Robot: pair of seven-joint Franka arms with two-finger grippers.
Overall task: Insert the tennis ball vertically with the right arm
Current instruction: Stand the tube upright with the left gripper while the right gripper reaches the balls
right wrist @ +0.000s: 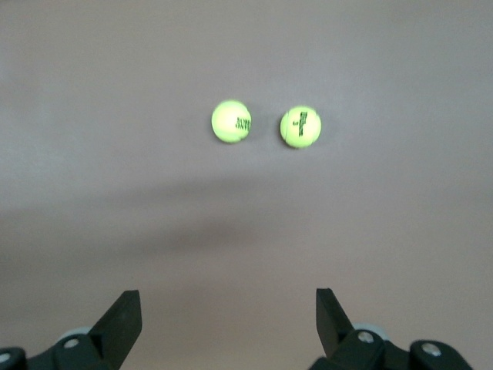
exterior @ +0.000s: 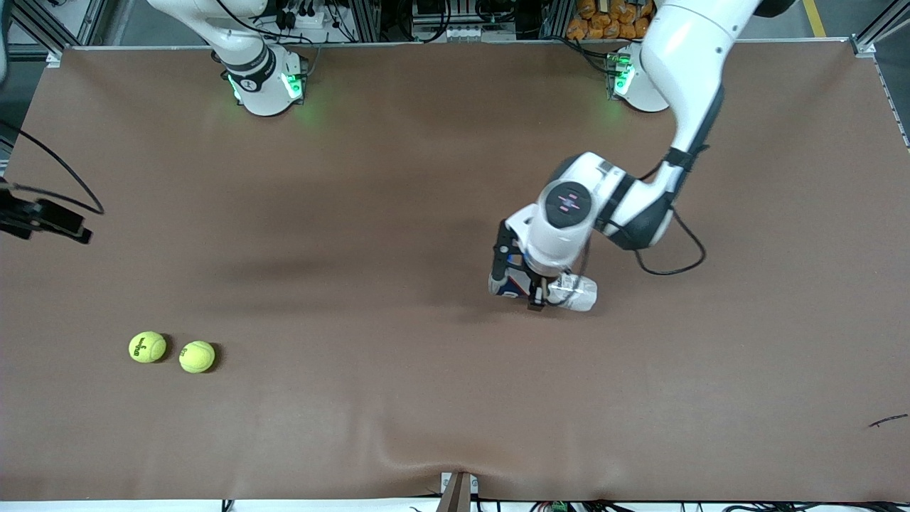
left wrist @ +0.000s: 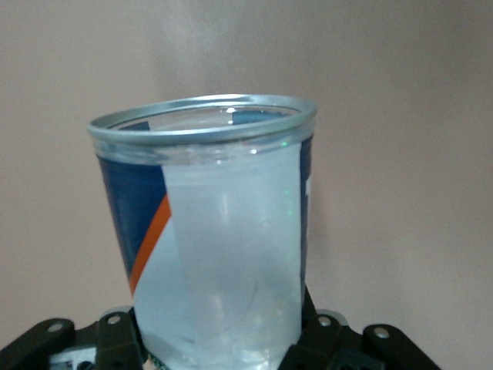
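Two yellow-green tennis balls (exterior: 147,347) (exterior: 197,356) lie side by side on the brown table, toward the right arm's end and near the front camera. They also show in the right wrist view as one ball (right wrist: 231,121) next to the other ball (right wrist: 300,126). My right gripper (right wrist: 229,308) hangs open high above the table, a little short of them, with nothing between its fingers. My left gripper (exterior: 537,293) is shut on a clear tennis ball can (exterior: 579,291) with a blue and orange label, low over the table's middle. The can's metal rim (left wrist: 202,123) points away from the left gripper (left wrist: 223,343).
The brown table cover (exterior: 398,398) has a ripple at its front edge. A black part with a cable (exterior: 43,220) juts in at the right arm's end. A small dark scrap (exterior: 889,421) lies near the front corner at the left arm's end.
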